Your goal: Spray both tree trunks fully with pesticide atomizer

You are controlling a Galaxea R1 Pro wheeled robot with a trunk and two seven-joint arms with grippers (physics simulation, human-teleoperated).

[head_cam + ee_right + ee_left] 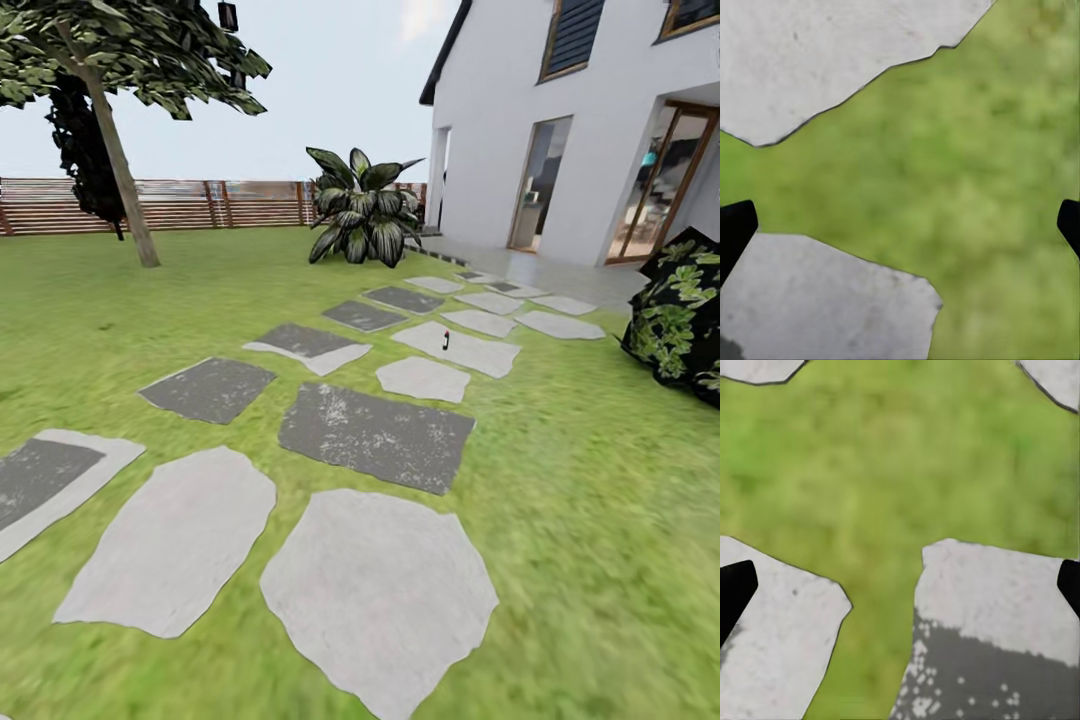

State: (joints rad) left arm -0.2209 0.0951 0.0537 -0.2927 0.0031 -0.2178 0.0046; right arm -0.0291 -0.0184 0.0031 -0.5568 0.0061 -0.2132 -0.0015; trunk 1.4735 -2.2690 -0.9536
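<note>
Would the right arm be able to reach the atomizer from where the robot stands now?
Probably not. The atomizer stands on a pale stone several stones ahead, while the right gripper hangs open over grass and stones near the robot. Nothing blocks the path; the robot likely must drive closer first.

Pesticide atomizer (445,340): tiny dark bottle, reddish top, upright, standing on a pale grey paving stone (456,348) at about 3 o'clock from the head view's centre, far up the stepping-stone path. Label too small to make out.

Tree (110,90): at 10–11 o'clock, jagged dark green crown, pale grey-tan tree trunk (122,170) leaning slightly, rooted in the grass before the slatted fence.

Floor (560,480): blurry green lawn with flat grey stones, some pale, some dark-mottled, running from 6 o'clock toward 1 o'clock.
</note>
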